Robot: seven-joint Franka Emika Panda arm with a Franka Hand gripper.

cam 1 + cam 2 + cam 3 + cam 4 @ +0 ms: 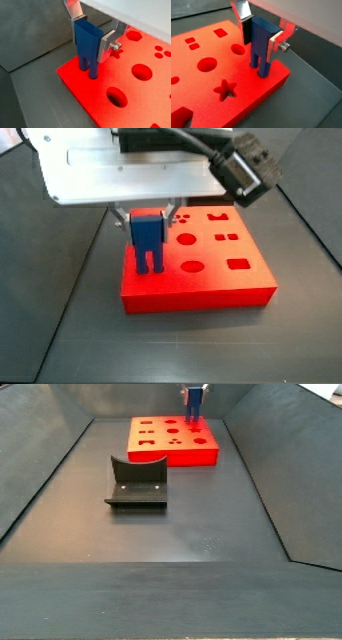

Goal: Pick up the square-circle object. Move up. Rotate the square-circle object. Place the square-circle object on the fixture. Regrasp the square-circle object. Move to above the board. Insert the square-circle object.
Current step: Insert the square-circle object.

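Note:
My gripper is shut on the square-circle object, a blue peg held upright by its blocky head with two prongs pointing down. The silver fingers clamp its two sides. In both wrist views the prong tips meet the top of the red board near a corner. I cannot tell whether they sit in a hole. The peg stands at the board's left part in a side view. The dark fixture stands apart on the floor, nearer than the board.
Star, round and square holes lie open on the board beside the peg. Sloped dark walls enclose the grey floor. The arm's white body and a black camera mount hang over the board.

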